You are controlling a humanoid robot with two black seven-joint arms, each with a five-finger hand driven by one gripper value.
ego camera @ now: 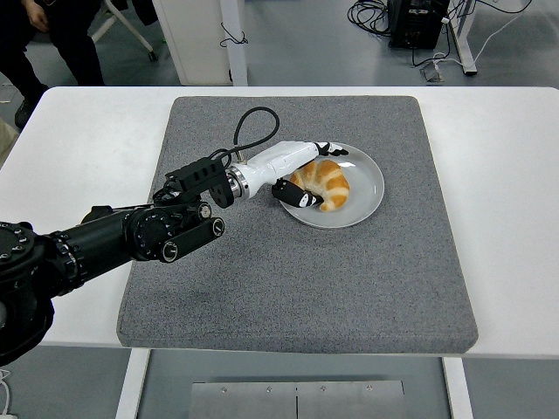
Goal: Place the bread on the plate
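Broadly, a white rectangular table (79, 140) carries a square grey felt-like mat (297, 279) with a coarse, speckled nap. Over the mat's left half reaches the robot's black jointed left arm (131, 234), ending in a white-shelled left hand with black fingertips (293, 170) and a black cable looping above the wrist. A round, smooth pale-grey plate (362, 188) sits on the mat's upper middle. On it lies a golden-brown ridged croissant (323, 183) — a curved crescent, its long axis running from upper left to lower right, in the plate's left part. The hand's fingers are spread open around the croissant's left end, thumb below and fingers above, not gripping it.
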